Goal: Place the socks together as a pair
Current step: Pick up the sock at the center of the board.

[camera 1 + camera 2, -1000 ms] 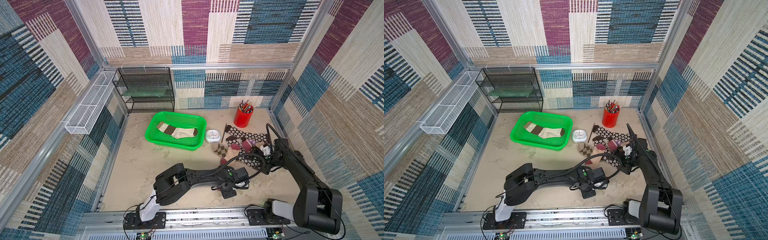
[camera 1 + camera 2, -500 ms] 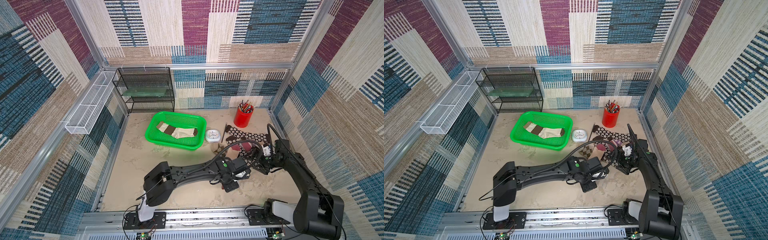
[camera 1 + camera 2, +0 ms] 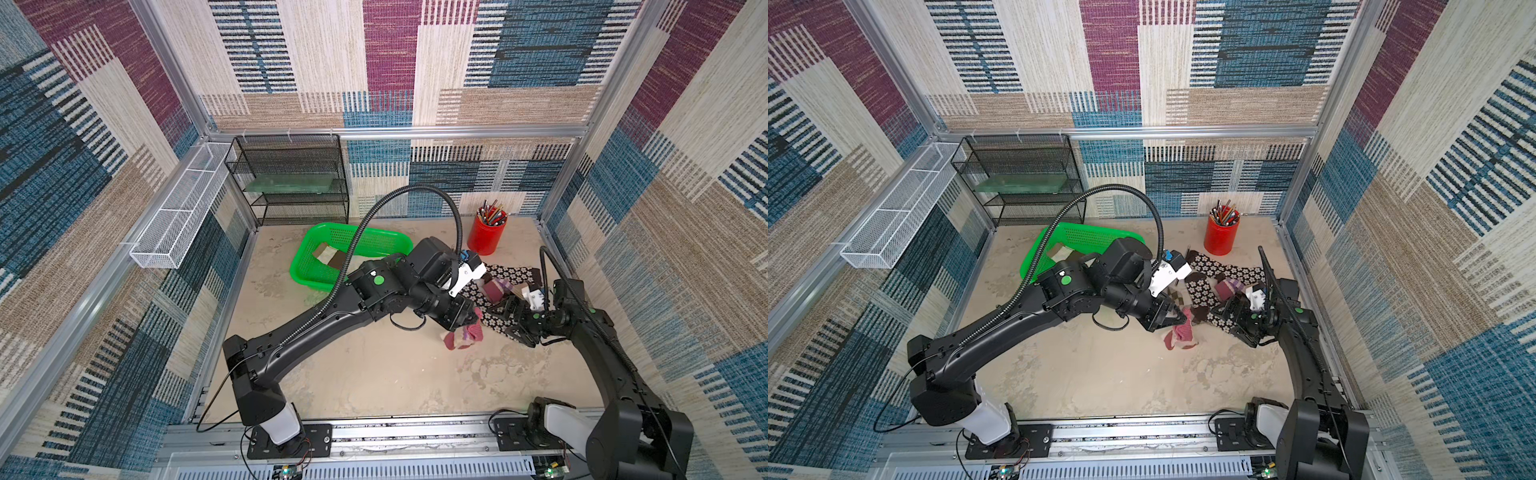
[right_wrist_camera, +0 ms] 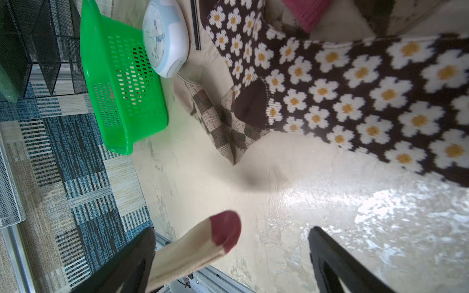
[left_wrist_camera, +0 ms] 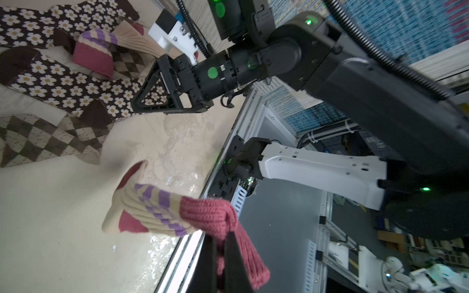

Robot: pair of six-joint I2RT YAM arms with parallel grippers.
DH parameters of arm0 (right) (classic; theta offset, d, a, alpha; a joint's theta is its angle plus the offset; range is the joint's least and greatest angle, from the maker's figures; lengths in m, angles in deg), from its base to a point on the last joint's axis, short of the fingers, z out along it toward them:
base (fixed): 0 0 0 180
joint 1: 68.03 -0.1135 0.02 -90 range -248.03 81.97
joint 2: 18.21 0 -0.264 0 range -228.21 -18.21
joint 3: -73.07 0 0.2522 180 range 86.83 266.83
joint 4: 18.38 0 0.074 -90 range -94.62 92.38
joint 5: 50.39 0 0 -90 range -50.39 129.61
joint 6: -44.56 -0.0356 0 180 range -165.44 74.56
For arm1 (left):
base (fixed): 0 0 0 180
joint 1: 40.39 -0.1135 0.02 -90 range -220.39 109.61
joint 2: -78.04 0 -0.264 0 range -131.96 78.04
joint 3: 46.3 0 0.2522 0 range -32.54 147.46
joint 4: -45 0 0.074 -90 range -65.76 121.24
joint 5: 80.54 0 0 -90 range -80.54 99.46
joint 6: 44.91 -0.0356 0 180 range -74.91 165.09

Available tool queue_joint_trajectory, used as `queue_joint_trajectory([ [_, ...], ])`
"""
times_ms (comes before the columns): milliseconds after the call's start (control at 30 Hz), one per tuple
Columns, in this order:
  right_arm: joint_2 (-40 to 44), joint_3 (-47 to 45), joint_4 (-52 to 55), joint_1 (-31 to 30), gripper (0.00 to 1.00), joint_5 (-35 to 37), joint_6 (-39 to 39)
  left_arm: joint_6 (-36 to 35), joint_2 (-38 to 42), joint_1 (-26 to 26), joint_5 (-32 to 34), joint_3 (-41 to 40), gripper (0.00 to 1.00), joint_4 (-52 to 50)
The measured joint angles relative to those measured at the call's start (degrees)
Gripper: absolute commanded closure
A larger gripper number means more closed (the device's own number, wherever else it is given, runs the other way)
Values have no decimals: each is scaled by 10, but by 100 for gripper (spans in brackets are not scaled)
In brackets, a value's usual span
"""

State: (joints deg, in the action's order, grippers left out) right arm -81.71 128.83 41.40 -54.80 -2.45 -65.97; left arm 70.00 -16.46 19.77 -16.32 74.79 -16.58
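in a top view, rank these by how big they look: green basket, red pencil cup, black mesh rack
1. black mesh rack
2. green basket, though the left arm hides part of it, so its place below the rack is unsure
3. red pencil cup, clearly smallest

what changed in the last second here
The left gripper closed on the maroon cuff of the tan purple-striped sock and raised it above the table. The right gripper stayed open beside the flower socks; the green basket and red pencil cup did not move.
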Motion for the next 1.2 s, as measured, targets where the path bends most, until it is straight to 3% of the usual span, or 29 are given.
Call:
queue_joint_trajectory([
  [233, 1, 10, -7, -8, 4, -5, -4, 94, -5, -3, -30, 53, 100, 16],
  [367, 0, 12, -12, -12, 4, -8, -7, 134, 2, -4, -33, 26, 100, 40],
  [733, -11, 12, -24, -55, 4, -5, -26, 247, 106, -33, 3, -240, 100, 195],
  [933, -29, 11, -53, -126, 4, 18, -53, 298, 195, -87, 39, -426, 100, 283],
  [1200, -64, 19, -93, -238, 3, 52, -103, 341, 300, -141, 79, -546, 100, 329],
])
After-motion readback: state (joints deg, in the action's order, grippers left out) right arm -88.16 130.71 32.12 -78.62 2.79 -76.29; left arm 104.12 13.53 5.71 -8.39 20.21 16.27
